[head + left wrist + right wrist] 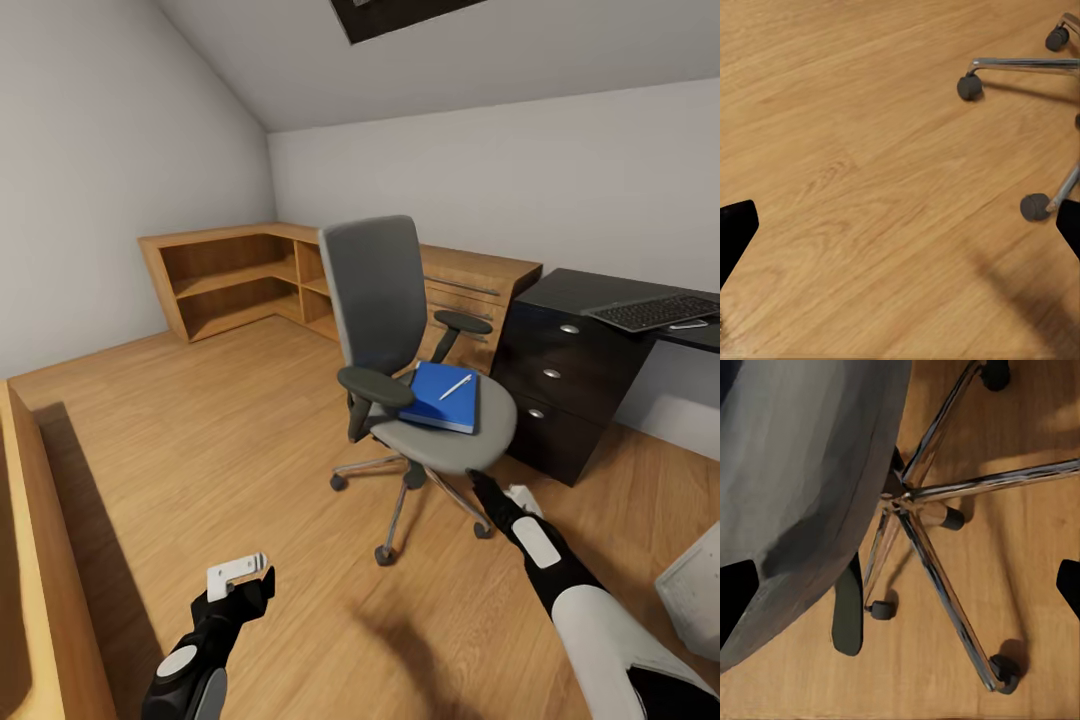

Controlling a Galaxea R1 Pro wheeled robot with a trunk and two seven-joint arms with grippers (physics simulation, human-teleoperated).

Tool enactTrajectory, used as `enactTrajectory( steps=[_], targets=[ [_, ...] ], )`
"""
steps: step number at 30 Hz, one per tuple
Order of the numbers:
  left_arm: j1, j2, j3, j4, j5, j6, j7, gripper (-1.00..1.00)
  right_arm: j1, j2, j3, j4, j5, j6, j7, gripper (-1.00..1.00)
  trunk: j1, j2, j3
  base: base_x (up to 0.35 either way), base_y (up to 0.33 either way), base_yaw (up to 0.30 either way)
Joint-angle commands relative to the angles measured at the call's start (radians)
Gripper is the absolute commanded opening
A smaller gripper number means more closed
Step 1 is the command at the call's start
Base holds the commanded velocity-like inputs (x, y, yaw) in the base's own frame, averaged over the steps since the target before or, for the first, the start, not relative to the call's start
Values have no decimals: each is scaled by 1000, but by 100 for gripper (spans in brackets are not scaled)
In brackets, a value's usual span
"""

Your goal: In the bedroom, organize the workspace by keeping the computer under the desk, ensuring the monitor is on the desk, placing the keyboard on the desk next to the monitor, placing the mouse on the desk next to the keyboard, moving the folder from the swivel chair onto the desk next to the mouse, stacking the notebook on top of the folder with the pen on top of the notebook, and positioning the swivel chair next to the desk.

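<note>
Closest to the robot, the left claw (243, 578) hangs low over the wood floor (200, 450) with its fingers spread wide and nothing in it. The right claw (490, 497) reaches out by the front edge of the swivel chair (400, 340). In its wrist view its two dark tips sit far apart, so it looks open and empty too.

A bit farther, the blue folder (440, 395) lies flat on the chair seat, and the pen (455, 386) lies on top of it. I think the next job is to pick these up. The pen could roll off, so it may be best to take the pen first, or lift the folder slowly and keep it flat. The chair has wheels, so push gently.

Farther back on the right is the black table (590, 292), with the keyboard (660, 311) on it. Behind the chair is a light-wood shelf (230, 275).
</note>
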Motion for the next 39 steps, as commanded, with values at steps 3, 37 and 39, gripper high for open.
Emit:
enactTrajectory(
  steps=[3, 37, 39],
  targets=[
    [-1, 0, -2, 0, 11, 3, 9, 100, 0, 4, 3, 2, 21, 6, 76, 100, 0, 0, -1, 0, 0, 0],
    [-1, -1, -5, 36, 11, 3, 4, 100, 1, 6, 7, 41, 35, 2, 174, 100, 0, 0, -1, 250, 13, 0],
    [-1, -1, -5, 36, 11, 3, 4, 100, 1, 6, 7, 41, 35, 3, 174, 100, 0, 0, -1, 303, 150, 0]
  ],
)
